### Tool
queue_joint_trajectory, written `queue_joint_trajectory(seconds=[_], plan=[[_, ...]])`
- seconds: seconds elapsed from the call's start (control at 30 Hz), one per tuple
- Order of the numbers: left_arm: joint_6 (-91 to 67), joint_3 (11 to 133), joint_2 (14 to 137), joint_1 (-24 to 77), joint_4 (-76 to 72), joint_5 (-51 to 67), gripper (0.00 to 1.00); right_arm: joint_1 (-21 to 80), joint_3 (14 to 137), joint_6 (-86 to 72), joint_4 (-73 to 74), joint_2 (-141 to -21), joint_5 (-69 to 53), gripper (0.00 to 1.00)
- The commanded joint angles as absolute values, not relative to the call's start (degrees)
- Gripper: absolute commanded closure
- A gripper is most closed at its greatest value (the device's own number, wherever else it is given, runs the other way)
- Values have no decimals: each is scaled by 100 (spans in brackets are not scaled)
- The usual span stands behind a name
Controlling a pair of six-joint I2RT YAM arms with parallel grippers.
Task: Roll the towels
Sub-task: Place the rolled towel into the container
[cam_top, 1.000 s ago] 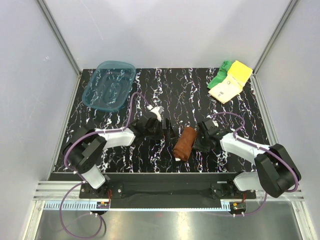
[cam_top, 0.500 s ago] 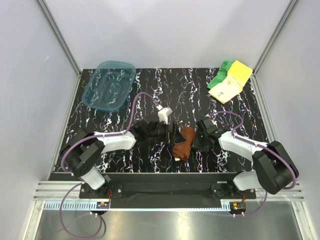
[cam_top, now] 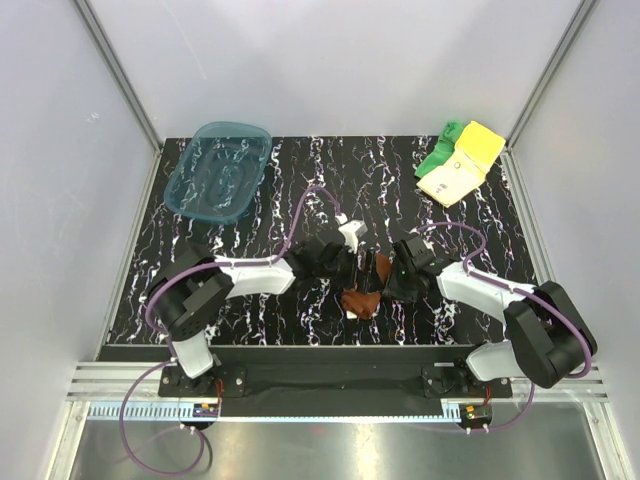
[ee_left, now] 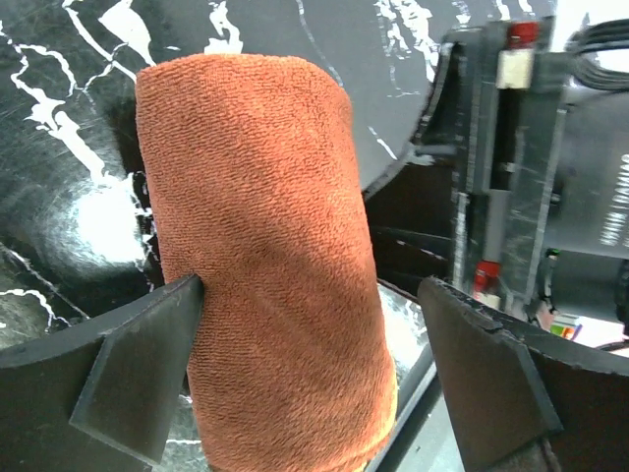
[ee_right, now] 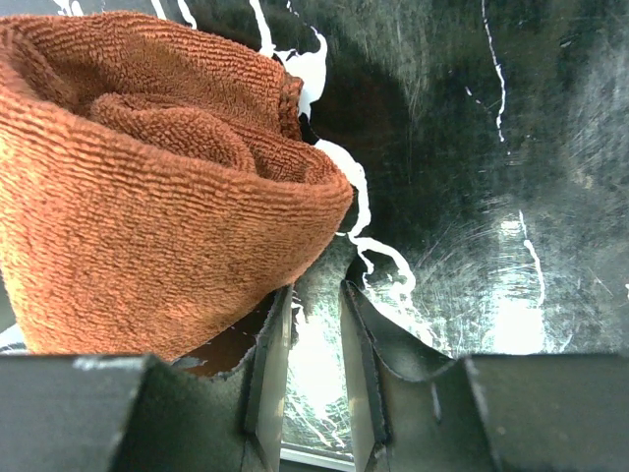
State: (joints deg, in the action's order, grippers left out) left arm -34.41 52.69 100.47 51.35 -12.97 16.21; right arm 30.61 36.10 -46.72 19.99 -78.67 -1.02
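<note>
My left fingers point(ee_left: 128, 379) stand wide apart around the rolled brown towel point(ee_left: 265, 246), which lies mid-counter point(cam_top: 330, 180) toward the near edge; one finger touches its side. My right fingers point(ee_right: 267, 364) show a narrow gap with nothing in it, the towel's end just beside them. I can't read the lettering on the right arm point(ee_left: 550, 177).

Teal translucent tray point(cam_top: 218, 172) empty, far-left corner of black marbled table point(cam_top: 340, 180); white walls, metal posts.
</note>
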Motion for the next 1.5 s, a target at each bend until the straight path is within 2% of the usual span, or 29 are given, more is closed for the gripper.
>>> queue_joint_trajectory(seconds=[0.0,0.17,0.23,0.33,0.37,0.4,0.43,0.53,0.63,0.7,0.77,0.8,0.9,1.03,1.2,1.3,1.37,1.47], plan=[[-3287,5467,10204,5203,-1274,1476,7,3050,3788,-4649,1872,-7840,-97,66],[-3226,5686,10450,5308,-1073,1442,16,3050,3771,-4658,1863,-7866,-97,66],[-3199,5678,10485,5309,-1020,1459,24,3041,3762,-4658,1846,-7857,-105,66],[-3173,5660,10529,5317,-1055,1546,40,3050,3753,-4658,1855,-7831,-88,66],[-3173,5651,10538,5317,-1063,1599,60,3050,3753,-4658,1863,-7814,-79,66],[-3190,5643,10564,5317,-1081,1600,70,3050,3753,-4667,1863,-7805,-79,66],[-3199,5643,10564,5317,-1072,1591,75,3050,3753,-4658,1881,-7770,-62,66],[-3217,5599,10521,5317,-1081,1582,77,3041,3866,-4606,2099,-7577,-62,64],[-3199,5607,10328,5247,-932,1521,79,3041,4217,-4474,2712,-7104,-35,57],[-3217,5581,10135,5046,-809,1547,80,3050,4446,-4412,3074,-6752,193,40],[-3234,5537,9715,4722,-695,1608,81,3041,4780,-4254,3462,-6224,264,33],[-3182,5555,9547,4615,-442,1556,81,3041,4886,-4210,3532,-6066,255,25],[-2902,5703,8686,4193,330,1179,80,3050,5281,-4114,3630,-5783,106,19],[-2584,6195,7709,3631,1413,406,76,3032,5676,-3964,3437,-6343,-280,19],[-3099,6881,7628,2059,2013,281,76,3050,5485,-4183,2884,-6645,-782,21],[-3863,6935,7813,1276,1243,754,76,3059,5160,-4377,2611,-6548,-949,21],[-4243,6960,8190,846,78,1603,76,3059,4993,-4403,2628,-6425,-1002,21],[-4851,7642,9031,563,-789,1977,76,3059,4843,-4333,2838,-6197,-941,21]])
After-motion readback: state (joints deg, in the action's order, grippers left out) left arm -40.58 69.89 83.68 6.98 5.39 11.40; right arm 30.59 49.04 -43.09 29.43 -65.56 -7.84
